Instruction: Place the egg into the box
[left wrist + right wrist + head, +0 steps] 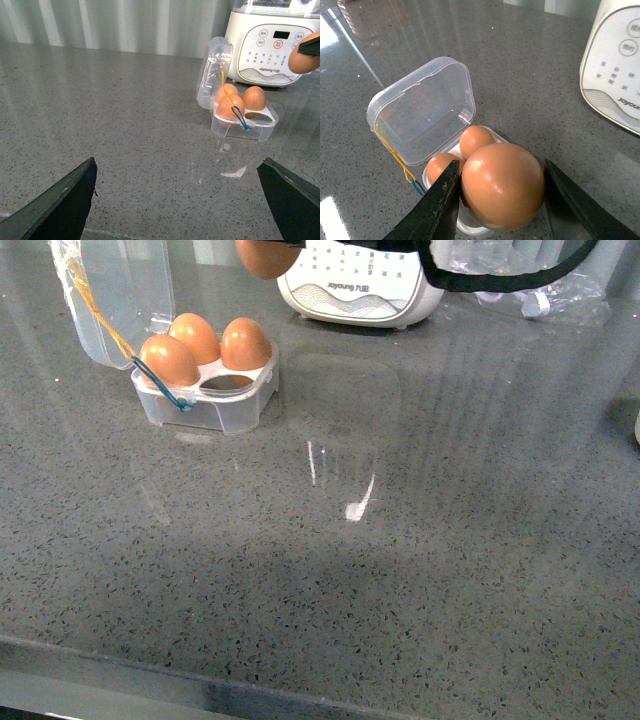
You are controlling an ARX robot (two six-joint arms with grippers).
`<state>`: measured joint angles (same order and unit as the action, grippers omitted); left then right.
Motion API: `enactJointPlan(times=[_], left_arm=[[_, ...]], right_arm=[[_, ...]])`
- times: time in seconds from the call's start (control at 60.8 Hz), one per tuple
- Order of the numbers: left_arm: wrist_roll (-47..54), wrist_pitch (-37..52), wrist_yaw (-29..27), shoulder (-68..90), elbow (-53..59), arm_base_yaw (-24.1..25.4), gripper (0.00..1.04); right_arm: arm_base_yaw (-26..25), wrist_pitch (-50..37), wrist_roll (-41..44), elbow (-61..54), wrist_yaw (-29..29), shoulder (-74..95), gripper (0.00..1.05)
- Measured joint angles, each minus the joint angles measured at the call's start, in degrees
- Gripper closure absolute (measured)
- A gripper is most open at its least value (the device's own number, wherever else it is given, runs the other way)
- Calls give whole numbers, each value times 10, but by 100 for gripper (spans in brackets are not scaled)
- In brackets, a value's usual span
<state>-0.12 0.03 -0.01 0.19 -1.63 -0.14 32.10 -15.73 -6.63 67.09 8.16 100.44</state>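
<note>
One egg (502, 185) tight between right fingers (437, 205); left fingers (60, 205) wide, empty; three eggs (196, 338) in box (215, 412).

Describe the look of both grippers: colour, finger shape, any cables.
Left gripper: two matte black fingers, flat wedges tapering to points. Right gripper: the same black, smooth-faced tapered fingers. No markings show on either. In the front view a black cable loops along the top edge.

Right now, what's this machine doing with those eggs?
The right gripper is holding an egg in the air near a small clear box whose lid stands open. Three eggs already sit in the box, and one cell is empty. The left gripper is open and holds nothing, away from the box.
</note>
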Motion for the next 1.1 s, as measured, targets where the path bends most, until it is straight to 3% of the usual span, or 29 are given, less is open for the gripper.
enactJointPlan(times=[1.103], left_arm=[[0, 0, 0, 0, 0, 0, 7]], right_arm=[[47, 99, -7, 84, -43, 91, 64]])
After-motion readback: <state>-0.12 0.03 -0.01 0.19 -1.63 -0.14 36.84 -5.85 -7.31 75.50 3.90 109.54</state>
